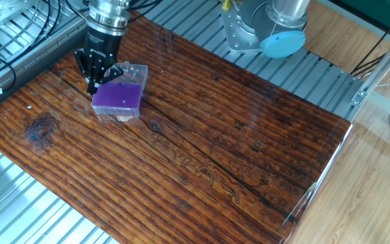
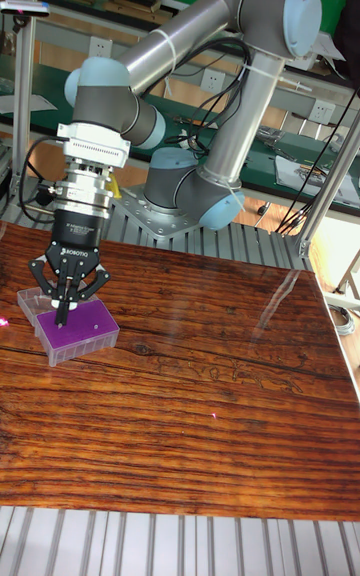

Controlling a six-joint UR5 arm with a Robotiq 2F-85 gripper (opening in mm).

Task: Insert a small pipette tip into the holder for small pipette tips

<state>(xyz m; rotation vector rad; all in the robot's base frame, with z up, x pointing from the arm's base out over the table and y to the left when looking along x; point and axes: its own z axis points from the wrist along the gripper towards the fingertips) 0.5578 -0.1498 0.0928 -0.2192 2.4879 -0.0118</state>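
Note:
The holder for small pipette tips (image 1: 118,99) is a small clear box with a purple, hole-dotted top plate, standing at the far left of the wooden table (image 1: 202,149). In the tall fixed view the holder (image 2: 80,329) lies just below the tool. My gripper (image 1: 92,87) hangs over the holder's left edge with its fingers pressed together. From the gripper (image 2: 62,314) a thin dark sliver points down toward the purple plate; it is the tips of the closed fingers.
The arm's base (image 1: 266,27) is bolted to the metal frame behind the table. Cables (image 1: 19,34) run along the left rail. The table's right edge (image 1: 323,169) drops to a lower floor area.

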